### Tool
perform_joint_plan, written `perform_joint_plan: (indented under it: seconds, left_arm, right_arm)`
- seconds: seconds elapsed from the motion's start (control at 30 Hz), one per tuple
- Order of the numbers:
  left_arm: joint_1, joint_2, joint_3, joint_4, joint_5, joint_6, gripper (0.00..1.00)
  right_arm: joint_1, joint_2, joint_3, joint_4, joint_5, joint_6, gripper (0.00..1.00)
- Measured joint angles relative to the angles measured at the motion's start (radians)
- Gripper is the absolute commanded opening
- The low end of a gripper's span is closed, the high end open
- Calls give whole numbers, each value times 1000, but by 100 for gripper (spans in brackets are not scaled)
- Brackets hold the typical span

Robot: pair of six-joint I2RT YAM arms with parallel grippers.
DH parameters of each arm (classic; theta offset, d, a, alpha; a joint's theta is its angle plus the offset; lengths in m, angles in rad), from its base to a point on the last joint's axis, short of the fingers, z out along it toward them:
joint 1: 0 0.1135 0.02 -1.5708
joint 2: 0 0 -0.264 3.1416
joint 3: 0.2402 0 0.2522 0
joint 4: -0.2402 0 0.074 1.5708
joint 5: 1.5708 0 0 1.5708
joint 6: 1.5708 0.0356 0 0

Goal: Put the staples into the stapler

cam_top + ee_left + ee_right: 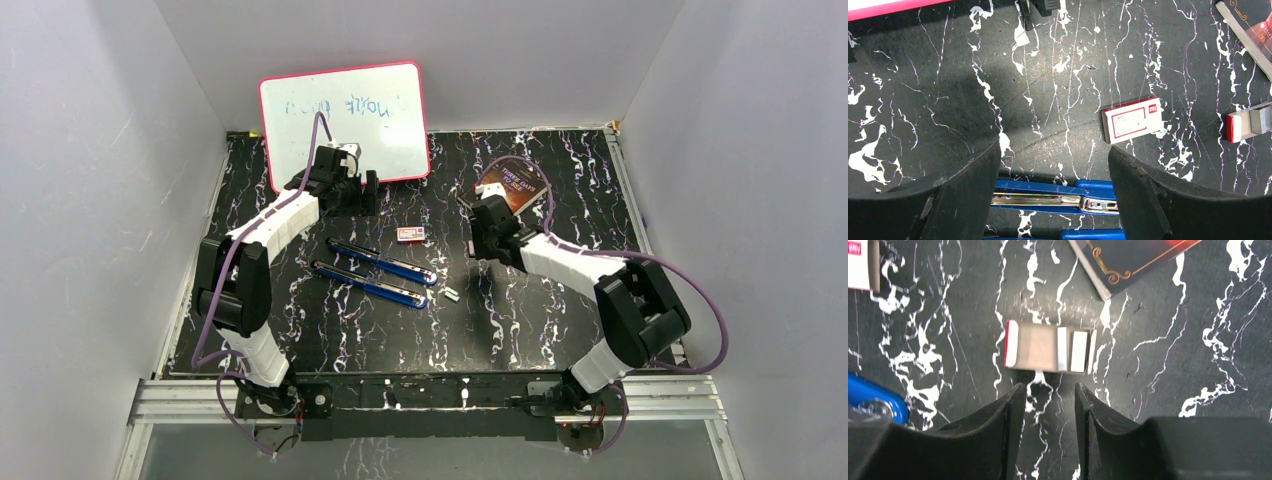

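A short silvery-grey strip of staples [451, 294] lies loose on the black marbled tabletop [520, 320], just beside the tip of the blue stapler [372, 287]. The stapler is swung open flat, its metal channel exposed and apparently unloaded. Pale strips in the small grey card tray with a red end [1035, 347] may be further staples. The right gripper [1048, 390] hangs near this tray, jaws parted and empty. The left gripper [1054, 155], spread wide and empty, hovers over the stapler. Pickup and insertion are not yet done.
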Motion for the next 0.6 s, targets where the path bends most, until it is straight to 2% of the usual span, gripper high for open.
perform_joint_plan:
  seconds: [0.17, 0.4, 0.6]
  left_arm:
    - [0, 0, 0, 0, 0, 0, 77]
    - [0, 0, 0, 0, 0, 0, 77]
    - [0, 0, 0, 0, 0, 0, 77]
  right_arm:
    - [-29, 74, 70, 1, -2, 10, 36]
    - [-47, 177, 124, -1, -9, 16, 35]
    - [-58, 200, 134, -8, -9, 16, 35]
